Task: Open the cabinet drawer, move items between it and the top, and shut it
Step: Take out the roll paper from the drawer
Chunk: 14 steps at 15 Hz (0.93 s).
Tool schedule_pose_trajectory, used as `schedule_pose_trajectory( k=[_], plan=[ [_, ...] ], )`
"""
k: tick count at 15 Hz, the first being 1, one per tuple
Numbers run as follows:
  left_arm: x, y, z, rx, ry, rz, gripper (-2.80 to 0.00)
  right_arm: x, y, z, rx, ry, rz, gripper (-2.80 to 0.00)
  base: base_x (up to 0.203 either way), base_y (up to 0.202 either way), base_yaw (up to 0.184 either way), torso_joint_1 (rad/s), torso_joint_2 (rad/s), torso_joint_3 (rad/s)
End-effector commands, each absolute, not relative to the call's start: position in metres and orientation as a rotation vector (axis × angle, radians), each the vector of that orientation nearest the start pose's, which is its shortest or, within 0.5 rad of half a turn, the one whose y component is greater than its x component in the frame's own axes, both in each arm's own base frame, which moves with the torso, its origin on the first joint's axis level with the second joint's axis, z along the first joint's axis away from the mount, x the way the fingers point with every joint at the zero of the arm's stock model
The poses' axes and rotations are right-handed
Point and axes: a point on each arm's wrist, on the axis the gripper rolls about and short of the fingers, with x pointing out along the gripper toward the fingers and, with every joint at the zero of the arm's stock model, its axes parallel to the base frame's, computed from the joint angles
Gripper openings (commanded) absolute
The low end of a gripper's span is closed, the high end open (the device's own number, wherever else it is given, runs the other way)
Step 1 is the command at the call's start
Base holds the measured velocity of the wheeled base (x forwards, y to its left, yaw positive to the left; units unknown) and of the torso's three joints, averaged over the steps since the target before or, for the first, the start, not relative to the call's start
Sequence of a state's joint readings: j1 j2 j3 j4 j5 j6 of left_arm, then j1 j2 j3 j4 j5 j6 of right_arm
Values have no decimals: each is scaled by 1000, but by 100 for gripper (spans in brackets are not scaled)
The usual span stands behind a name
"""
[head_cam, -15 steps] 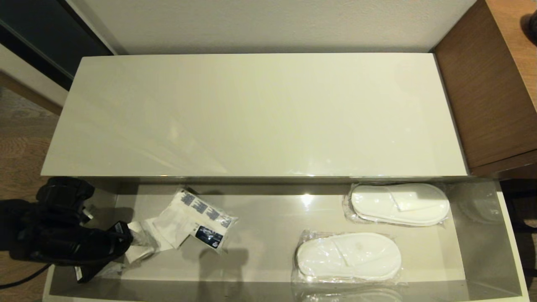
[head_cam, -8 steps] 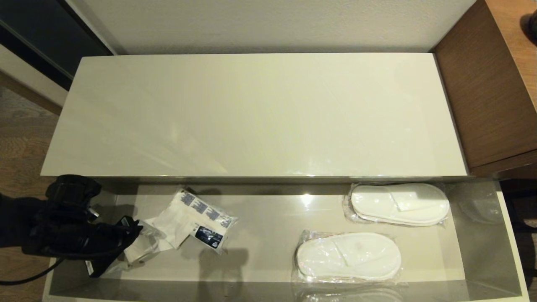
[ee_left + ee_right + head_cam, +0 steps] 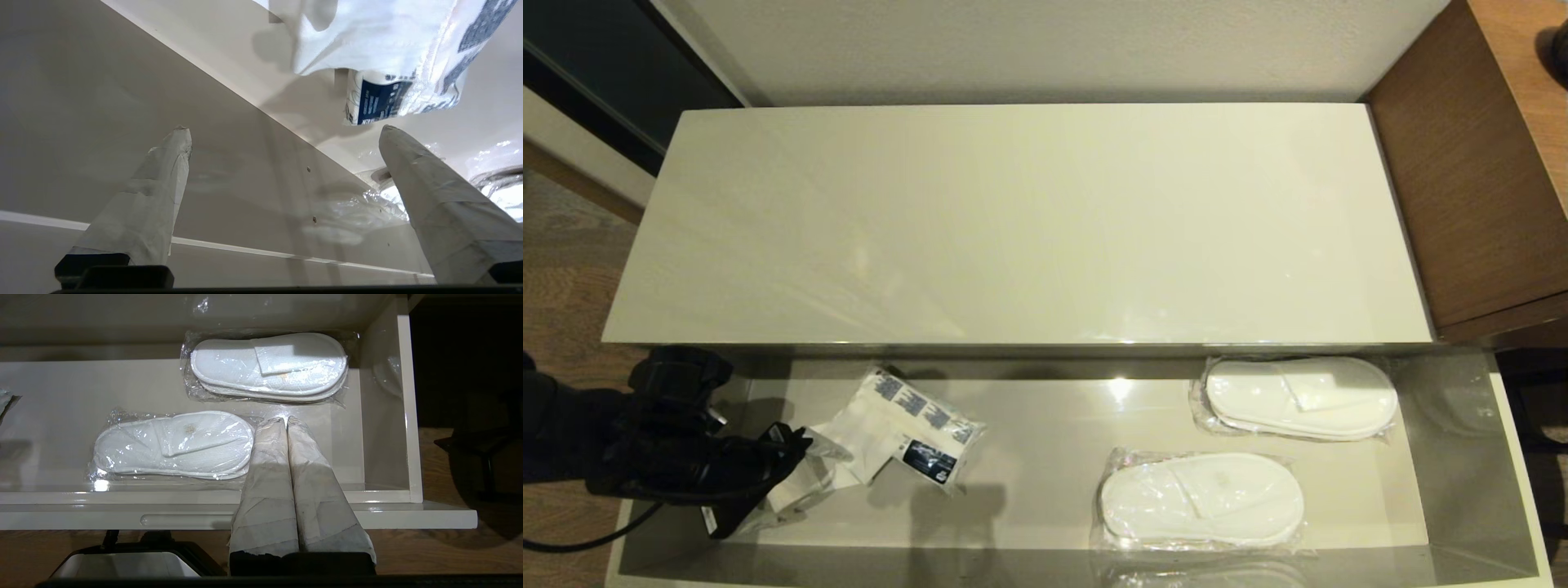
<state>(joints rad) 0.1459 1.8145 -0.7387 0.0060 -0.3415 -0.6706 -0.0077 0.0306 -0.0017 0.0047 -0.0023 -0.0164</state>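
Slippers (image 3: pixel 1202 500) and packet (image 3: pixel 907 425) in drawer (image 3: pixel 1462 457)

light: soft, overhead | glare: glossy top (image 3: pixel 1013 220), slipper plastic (image 3: pixel 171 445) | focus: sharp

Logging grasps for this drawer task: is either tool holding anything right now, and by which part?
Nothing is held. The left tool is open beside the white packet; the right tool is shut on nothing.
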Motion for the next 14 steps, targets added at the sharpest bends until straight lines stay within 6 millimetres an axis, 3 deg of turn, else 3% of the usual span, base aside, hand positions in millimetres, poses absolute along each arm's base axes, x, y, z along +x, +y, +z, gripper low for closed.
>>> schedule_pose_trajectory(
  k=[1,5,9,11,14],
  plan=[
    [269,27,85,-858,1083,168,0,-20,0,76,-17,35,-9,-280,0,0,0,0,0,0],
    [279,17,88,-815,951,71,0,-21,0,76,-17,35,-10,-280,0,0,0,0,0,0],
    [281,10,84,-799,963,61,0,-21,0,76,-17,34,-10,-280,0,0,0,0,0,0],
    [282,-12,85,-724,962,45,0,-20,0,76,-17,35,-10,-280,0,0,0,0,0,0],
    [284,-21,85,-657,935,-6,0,-20,0,76,-17,37,-9,-280,0,0,0,0,0,0]
  ],
)
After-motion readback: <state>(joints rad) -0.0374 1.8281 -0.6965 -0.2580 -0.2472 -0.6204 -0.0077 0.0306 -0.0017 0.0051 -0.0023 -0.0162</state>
